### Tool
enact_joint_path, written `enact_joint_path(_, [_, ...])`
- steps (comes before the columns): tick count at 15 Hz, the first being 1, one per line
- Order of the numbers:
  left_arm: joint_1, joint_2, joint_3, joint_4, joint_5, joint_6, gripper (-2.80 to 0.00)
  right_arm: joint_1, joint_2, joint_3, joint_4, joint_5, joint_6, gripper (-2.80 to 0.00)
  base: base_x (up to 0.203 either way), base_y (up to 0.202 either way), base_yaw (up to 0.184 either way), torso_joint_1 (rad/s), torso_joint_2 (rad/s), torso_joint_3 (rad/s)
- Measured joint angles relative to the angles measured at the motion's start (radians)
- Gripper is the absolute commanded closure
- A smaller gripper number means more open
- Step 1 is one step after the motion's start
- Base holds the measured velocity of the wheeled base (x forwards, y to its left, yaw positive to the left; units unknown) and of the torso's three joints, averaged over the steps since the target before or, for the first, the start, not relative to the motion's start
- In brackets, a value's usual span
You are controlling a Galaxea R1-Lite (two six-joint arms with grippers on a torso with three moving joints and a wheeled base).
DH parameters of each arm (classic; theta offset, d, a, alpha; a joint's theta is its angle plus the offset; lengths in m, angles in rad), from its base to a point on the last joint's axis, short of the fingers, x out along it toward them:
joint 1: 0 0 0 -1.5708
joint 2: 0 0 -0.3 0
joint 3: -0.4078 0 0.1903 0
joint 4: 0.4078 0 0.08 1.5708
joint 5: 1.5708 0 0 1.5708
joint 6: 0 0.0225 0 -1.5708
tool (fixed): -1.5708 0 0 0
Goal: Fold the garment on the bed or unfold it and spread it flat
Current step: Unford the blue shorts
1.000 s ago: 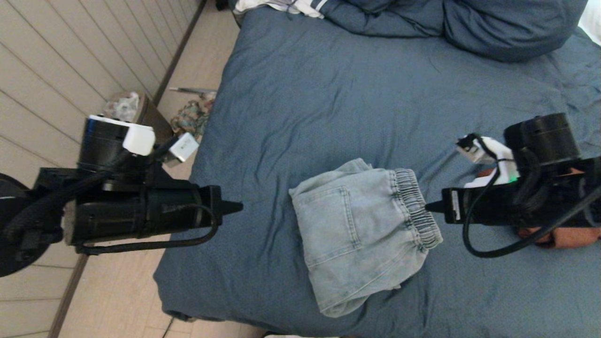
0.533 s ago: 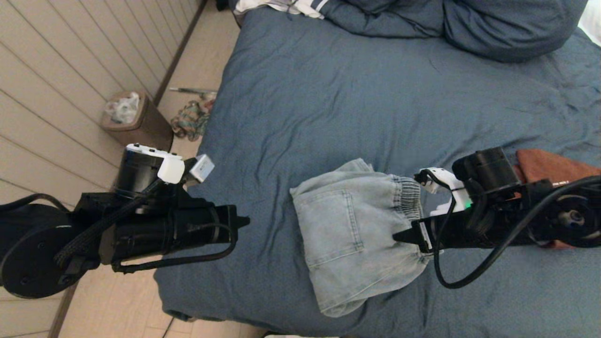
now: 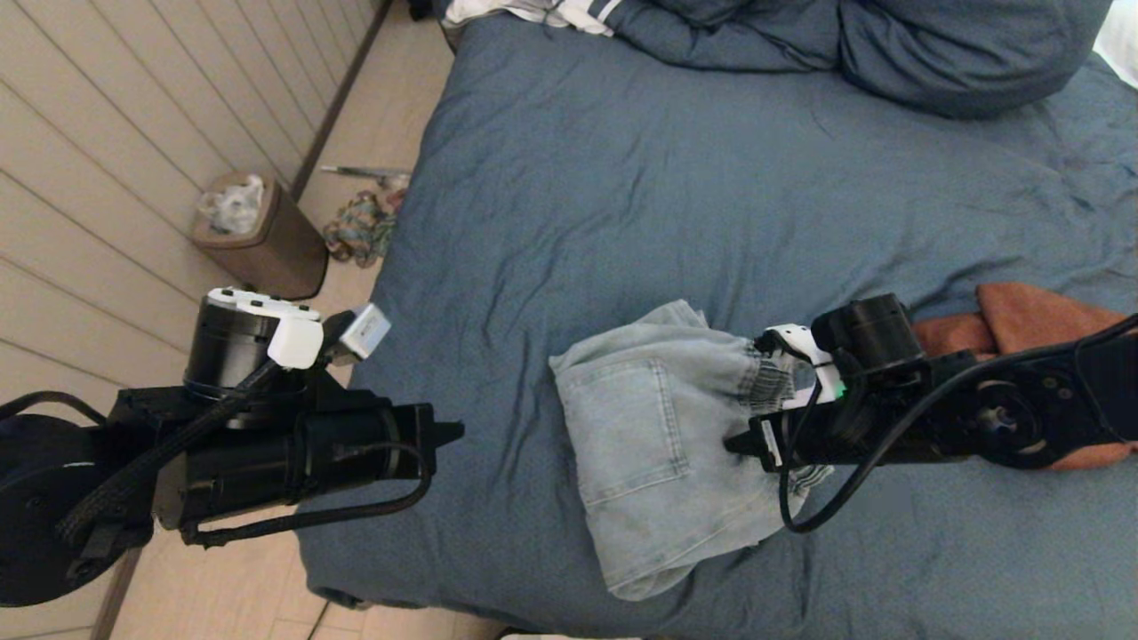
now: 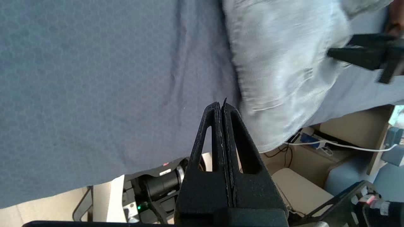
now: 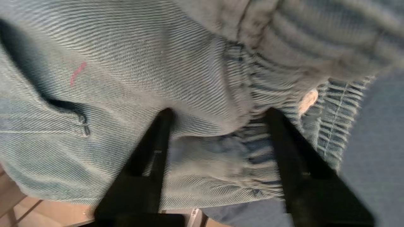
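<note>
A folded pair of light-blue denim shorts, the garment point(image 3: 658, 453), lies near the front edge of the bed point(image 3: 622, 178), elastic waistband to the right. My right gripper point(image 3: 738, 442) reaches in from the right at the waistband. In the right wrist view the right gripper point(image 5: 217, 112) is open, its two black fingers point(image 5: 162, 126) spread wide with the denim point(image 5: 157, 63) bunched between them. My left gripper point(image 3: 449, 433) hovers just inside the bed's left edge, shut and empty, apart from the shorts point(image 4: 284, 56); the left gripper point(image 4: 222, 105) shows its fingers pressed together.
Blue pillows point(image 3: 933, 53) lie at the head of the bed, with a white striped cloth point(image 3: 533, 11) beside them. A rust-coloured cloth point(image 3: 1031, 324) lies under my right arm. On the floor to the left stand a brown bin point(image 3: 267, 236) and a crumpled rag point(image 3: 360, 227).
My right arm has moved left and down onto the shorts' waistband, and its gripper has opened. The left arm settled slightly lower; its gripper stays shut.
</note>
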State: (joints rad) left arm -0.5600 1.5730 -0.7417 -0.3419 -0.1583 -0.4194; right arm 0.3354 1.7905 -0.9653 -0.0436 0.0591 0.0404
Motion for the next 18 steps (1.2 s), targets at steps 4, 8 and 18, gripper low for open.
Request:
enact_joint_path(4, [0.0,-0.005,0.003,0.0,0.004,0.0,0.0,0.035,-0.024,0.001,0.007,-0.001,0.002,0.0,0.0,0.0,0.0,0.0,0.0,0.0])
enact_joint_path(8, [0.0,-0.008,0.005,0.0,0.007,0.002,0.0,0.1,-0.103,-0.012,0.019,0.0,0.013,0.0,0.0,0.0,0.0,0.0,0.0,0.0])
enact_joint_path(18, [0.003,-0.062,0.013,0.0,0.009,-0.002,0.0,0.382,-0.011,-0.214,0.047,0.004,0.085,0.0,0.0,0.0,0.0,0.0,0.0,0.0])
